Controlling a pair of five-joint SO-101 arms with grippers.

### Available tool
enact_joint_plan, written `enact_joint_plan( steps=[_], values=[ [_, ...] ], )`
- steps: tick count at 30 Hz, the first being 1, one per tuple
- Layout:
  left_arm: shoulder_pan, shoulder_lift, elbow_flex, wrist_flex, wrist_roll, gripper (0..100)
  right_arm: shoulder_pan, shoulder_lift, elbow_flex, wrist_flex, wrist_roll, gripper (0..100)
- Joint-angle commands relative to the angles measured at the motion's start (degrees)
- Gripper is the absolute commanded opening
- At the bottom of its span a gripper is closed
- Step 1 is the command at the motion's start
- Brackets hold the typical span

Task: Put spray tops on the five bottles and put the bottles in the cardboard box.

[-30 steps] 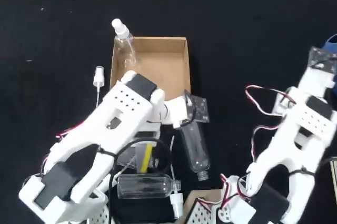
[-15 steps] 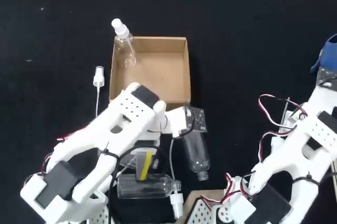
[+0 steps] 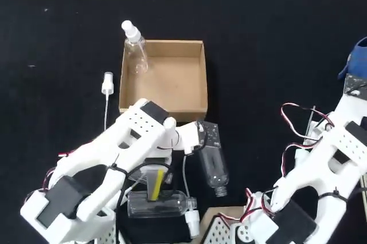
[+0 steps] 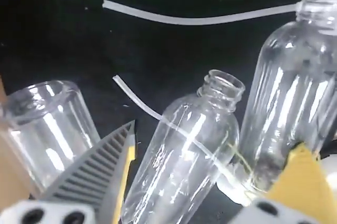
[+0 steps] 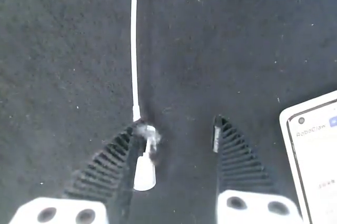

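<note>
Left gripper (image 4: 216, 137): spread open, straddling a bare bottle (image 4: 179, 155) that lies on the desk just off the box's near side; not pinched yet.
Right gripper (image 5: 176, 124): spread open over a spray top (image 5: 143, 170) on the right part of the desk; the top rests against one finger, its tube (image 5: 134, 45) pointing away.
Box (image 3: 172, 78): middle of the desk, with a capped bottle (image 3: 136, 49) at its far-left corner.
Other parts: second bottle (image 3: 157, 203) flat by the desk's near edge; spare top (image 3: 107, 85) left of the box; phone (image 5: 316, 145) beside the right gripper.
Bottle handling: probably empty thin plastic. Light, slick, round so it rolls, gives under a squeeze. Grip across the body mid-length, not the threaded neck.
Top handling: tiny and light, tube floppy. Pinch the head, leave the tube free to feed into a neck.
Stage: looks early, one of five capped and at the box.
</note>
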Motion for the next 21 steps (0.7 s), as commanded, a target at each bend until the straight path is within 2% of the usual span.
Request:
enact_joint_plan(
  steps=[1, 3, 14, 18, 21],
  values=[
    [0.31, -0.09, 1.01, -2.46, 0.18, 21, 0.70, -2.07, -0.22, 0.44, 0.00, 19.1],
    [0.31, -0.09, 2.24, -3.60, 0.18, 18, 0.70, -2.07, -0.22, 0.44, 0.09, 19.1],
    [-0.40, -0.70, 2.59, -3.16, 0.09, 18, 0.70, -2.15, -0.22, 0.53, 0.09, 19.1],
    [-3.74, -0.18, -3.38, 3.52, 0.00, 19, 0.70, -2.15, -0.22, 0.44, 0.18, 19.1],
    [-6.55, -0.09, -7.25, 8.00, 0.00, 24, 0.62, -2.24, -0.31, 0.44, -0.09, 19.1]
  ],
)
